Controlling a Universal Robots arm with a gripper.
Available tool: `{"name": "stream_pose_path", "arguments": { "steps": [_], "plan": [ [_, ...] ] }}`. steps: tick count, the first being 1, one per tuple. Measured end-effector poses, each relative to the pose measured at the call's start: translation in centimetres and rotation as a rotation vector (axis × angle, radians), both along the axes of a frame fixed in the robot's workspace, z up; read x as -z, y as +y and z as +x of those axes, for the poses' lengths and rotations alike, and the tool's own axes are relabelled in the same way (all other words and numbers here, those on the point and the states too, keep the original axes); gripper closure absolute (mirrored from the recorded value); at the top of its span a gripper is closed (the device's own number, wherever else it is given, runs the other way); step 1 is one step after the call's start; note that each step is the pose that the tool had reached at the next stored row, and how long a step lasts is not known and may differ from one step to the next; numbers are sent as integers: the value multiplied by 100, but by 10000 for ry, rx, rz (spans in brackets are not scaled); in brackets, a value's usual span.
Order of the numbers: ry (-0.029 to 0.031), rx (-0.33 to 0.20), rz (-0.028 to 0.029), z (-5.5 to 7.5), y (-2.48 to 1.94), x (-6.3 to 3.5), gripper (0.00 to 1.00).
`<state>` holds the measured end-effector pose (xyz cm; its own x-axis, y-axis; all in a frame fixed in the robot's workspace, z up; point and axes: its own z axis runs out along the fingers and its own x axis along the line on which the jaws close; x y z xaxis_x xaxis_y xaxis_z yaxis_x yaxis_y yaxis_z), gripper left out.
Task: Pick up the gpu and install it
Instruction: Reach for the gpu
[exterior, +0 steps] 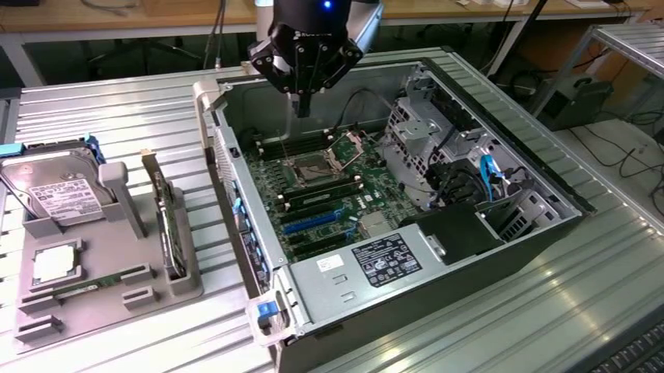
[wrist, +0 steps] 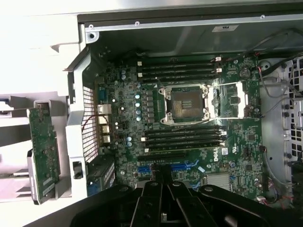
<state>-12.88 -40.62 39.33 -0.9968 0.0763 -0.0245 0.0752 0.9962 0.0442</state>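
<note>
The gpu (exterior: 164, 221) stands on edge in a grey holder (exterior: 130, 299) at the exterior view's left, a thin dark card with its silver bracket at the far end. In the wrist view the gpu (wrist: 43, 151) shows its green face beside the case's white wall. My gripper (exterior: 302, 109) hangs over the far part of the open computer case (exterior: 436, 303), well apart from the card. In the wrist view my gripper (wrist: 160, 170) has its fingers closed together with nothing between them, above the motherboard (wrist: 189, 142) near the blue slots (wrist: 182, 166).
The holder also carries a silver hard drive (exterior: 57, 194), a square silver chip (exterior: 54, 266) and a narrow green memory stick (exterior: 99, 280). Inside the case are the bare processor socket (exterior: 311, 167), cables, a drive cage (exterior: 415, 128) and the power supply (exterior: 386, 260). The ribbed metal table (exterior: 539, 311) extends around the case.
</note>
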Motion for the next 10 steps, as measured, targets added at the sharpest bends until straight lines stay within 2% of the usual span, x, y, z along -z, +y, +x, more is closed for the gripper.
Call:
{"name": "stream_pose_path", "arguments": {
  "steps": [4,10],
  "plan": [
    [1,-3,0,-129,-71,1,89],
    [1,0,-1,-388,-125,2,89]
  ]
}}
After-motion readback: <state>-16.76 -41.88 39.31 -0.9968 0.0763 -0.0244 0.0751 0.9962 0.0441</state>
